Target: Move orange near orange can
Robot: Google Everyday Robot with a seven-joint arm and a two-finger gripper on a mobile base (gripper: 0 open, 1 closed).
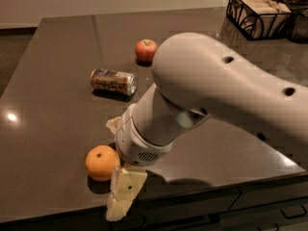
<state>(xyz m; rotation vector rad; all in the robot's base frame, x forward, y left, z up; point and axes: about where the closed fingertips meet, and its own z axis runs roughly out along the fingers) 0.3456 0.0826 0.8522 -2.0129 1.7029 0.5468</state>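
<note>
A dark, glossy tabletop (53,71) is seen in the camera view, running back to a pale wall, with a black wire basket (260,14) set at its far right corner. Much of the foreground is filled by the robot's bulky white arm (216,95).

The two-finger gripper (113,170) is held low at the near edge of the tabletop. Its cream fingers (126,191) are spread and released, one showing behind the wrist and the other slanting down past the near edge. Nothing is grasped.

The round bright-orange fruit, the orange (100,161), lies near the front edge, just beside the lower finger and roughly between the two. The small cylindrical drink can with an orange-brown patterned label, the orange can (113,81), lies on its side well apart from it, further back. A reddish apple (146,50) sits beyond the can.

Two risks can be judged. If the fingers are closed off-centre, the orange could be nudged and rolled toward the near edge. The lying can could also be set rolling if it is bumped on delivery.

The orange's skin is matte, with a small dark stem dimple on top.
</note>
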